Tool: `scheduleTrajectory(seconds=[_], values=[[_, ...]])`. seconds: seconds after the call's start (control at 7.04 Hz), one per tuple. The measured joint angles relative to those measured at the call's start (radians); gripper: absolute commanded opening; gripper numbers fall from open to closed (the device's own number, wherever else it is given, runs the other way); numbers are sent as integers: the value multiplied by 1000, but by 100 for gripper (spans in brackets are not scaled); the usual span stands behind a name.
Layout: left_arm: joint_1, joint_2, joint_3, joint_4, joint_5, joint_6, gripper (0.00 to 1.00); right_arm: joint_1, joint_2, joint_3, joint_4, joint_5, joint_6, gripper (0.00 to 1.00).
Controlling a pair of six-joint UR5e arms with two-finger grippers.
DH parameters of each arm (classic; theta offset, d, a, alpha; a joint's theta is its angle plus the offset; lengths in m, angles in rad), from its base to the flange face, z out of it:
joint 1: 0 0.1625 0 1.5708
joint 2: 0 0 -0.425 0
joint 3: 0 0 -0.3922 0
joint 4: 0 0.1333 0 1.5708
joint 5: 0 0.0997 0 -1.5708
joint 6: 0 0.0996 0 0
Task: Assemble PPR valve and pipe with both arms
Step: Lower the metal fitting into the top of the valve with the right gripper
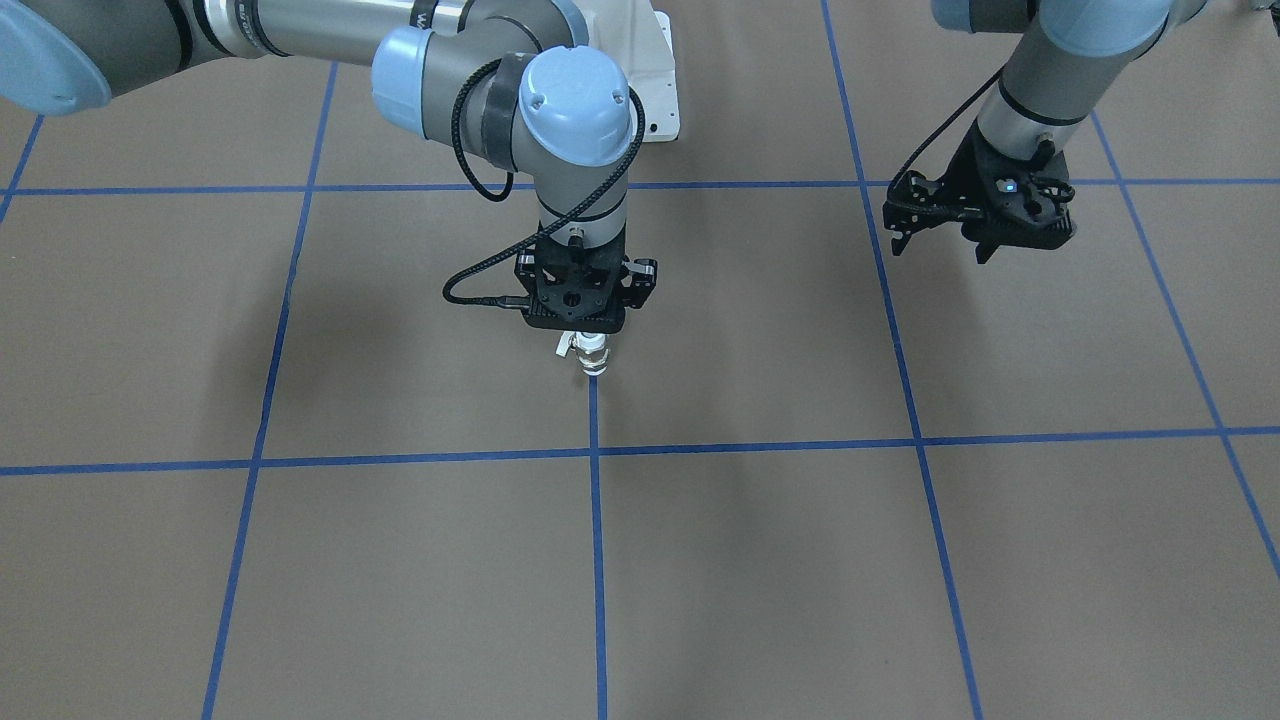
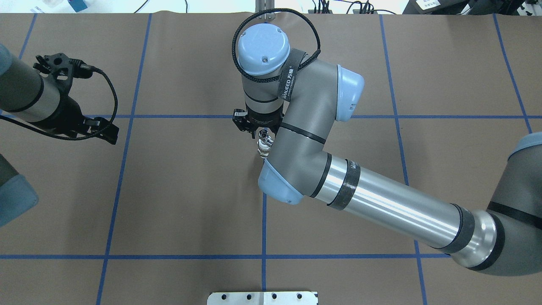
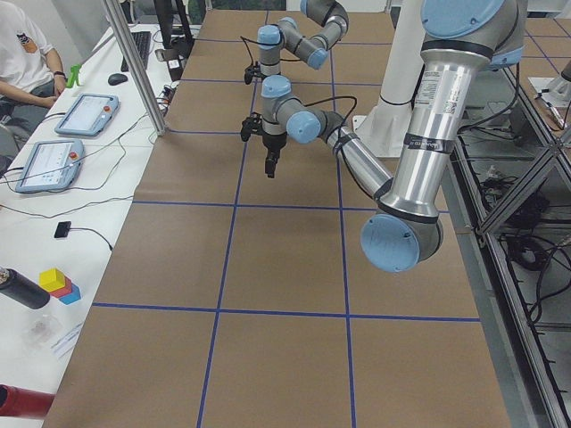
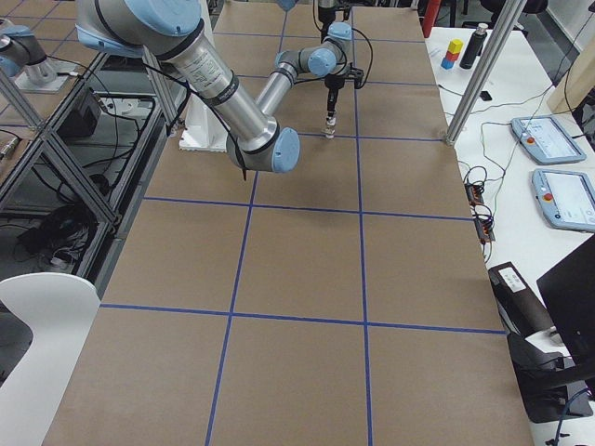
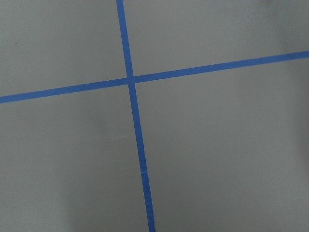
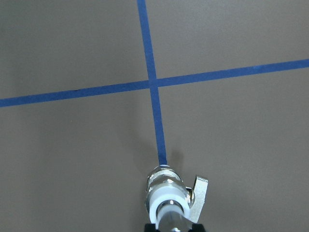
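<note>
My right gripper (image 1: 591,328) points straight down over the middle of the table and is opening around the pipe (image 6: 172,218), a short chrome tube. The pipe's lower end sits in the white top end of the PPR valve (image 6: 166,191). The valve hangs upright below it, with a silvery middle and a pale side lever (image 6: 201,189), at the end of a blue tape line; I cannot tell if it touches the table. The valve also shows in the front view (image 1: 592,352) and the overhead view (image 2: 264,146). My left gripper (image 1: 940,250) hovers far off to the side, open and empty.
The brown table (image 1: 760,560) carries a grid of blue tape lines (image 1: 597,540). The right arm's elbow (image 2: 292,169) hangs near the table's edge. A white mounting plate (image 2: 262,298) lies at the near edge. Operators' tablets (image 3: 85,116) lie on a side desk.
</note>
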Motion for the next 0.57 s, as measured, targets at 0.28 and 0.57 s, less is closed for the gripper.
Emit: scheduleTrajectory(seconds=[0.28,0.57], values=[[0,0,0,1,0,0,99,1,0,4,-1,1,0,100],[0,0,0,1,0,0,99,21,-16,67,-28,8,1,100]])
